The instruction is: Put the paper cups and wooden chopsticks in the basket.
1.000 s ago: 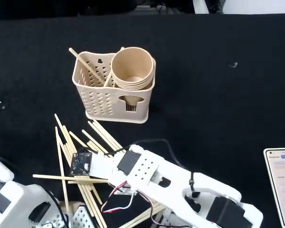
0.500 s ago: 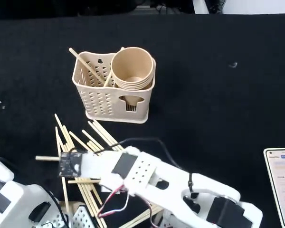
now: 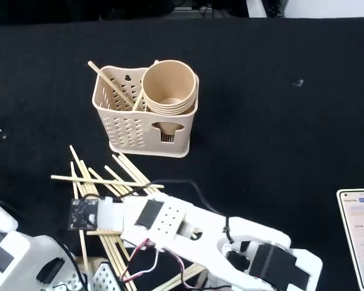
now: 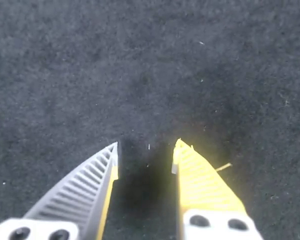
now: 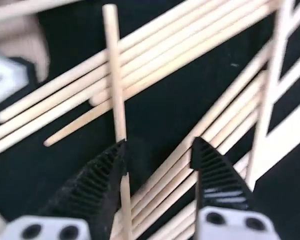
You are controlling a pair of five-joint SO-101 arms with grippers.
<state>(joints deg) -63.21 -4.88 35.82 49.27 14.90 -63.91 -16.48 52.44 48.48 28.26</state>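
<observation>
The cream slotted basket [image 3: 133,130] stands at the back left and holds a stack of paper cups [image 3: 168,88] and a few wooden chopsticks [image 3: 111,82]. Several loose chopsticks [image 3: 112,182] lie in a pile on the black cloth in front of it. My right arm [image 3: 170,221] stretches left over this pile. My right gripper [image 5: 157,147] hangs open just above the sticks, and one chopstick [image 5: 113,75] runs along the inner side of one finger, not clamped. My left gripper [image 4: 146,150] is open over bare cloth, with its arm [image 3: 12,254] at the front left corner.
A phone [image 3: 359,230] lies at the right edge of the table. Black cloth [image 3: 279,121] stretches bare to the right of the basket. One chopstick [image 3: 73,178] lies crosswise over the pile's far end.
My right arm has swung left across the pile. A single crosswise chopstick has shifted from the near side of the pile toward the basket. The left arm has stayed still.
</observation>
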